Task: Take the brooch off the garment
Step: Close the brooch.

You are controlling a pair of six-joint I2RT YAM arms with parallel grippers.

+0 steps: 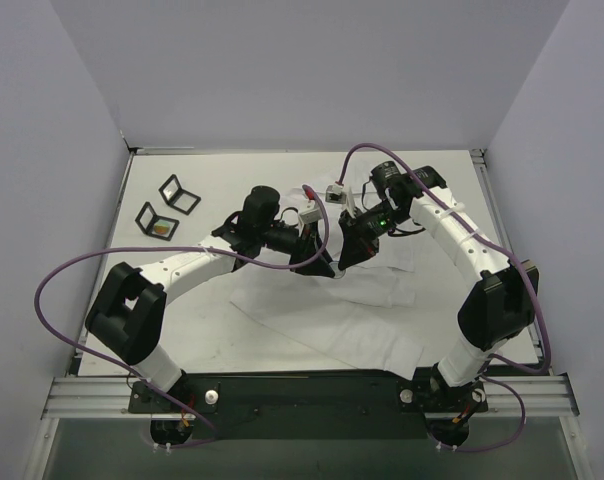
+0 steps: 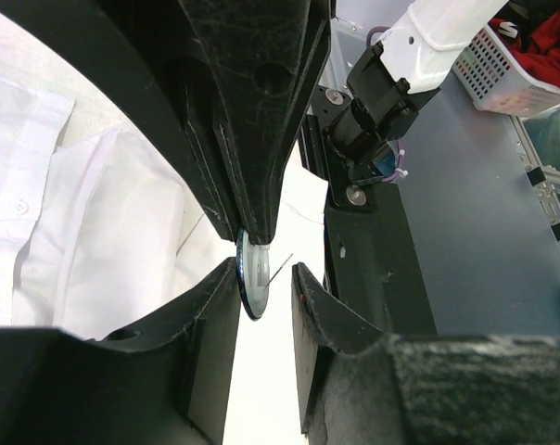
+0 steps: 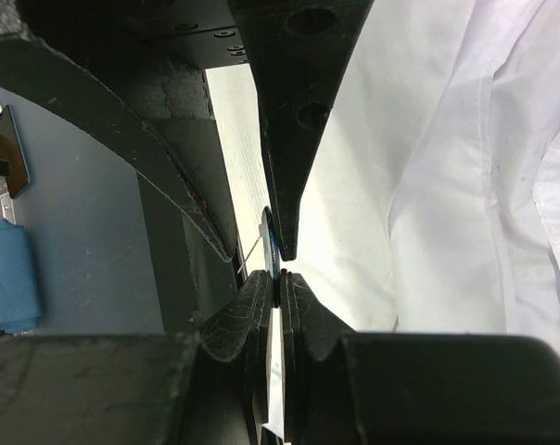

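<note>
The garment (image 1: 367, 315) lies spread on the worktop (image 1: 187, 300). Over it, my right end effector (image 3: 278, 280) is pinched tight on the rim of the brooch (image 2: 251, 278), and my left end effector (image 2: 264, 278) stands part-open around it. I judge extraction is done. Next, I close my left end effector on the brooch.

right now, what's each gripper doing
left gripper: open, jaws either side of the brooch, not clamped
right gripper: closed on the brooch's edge
</note>
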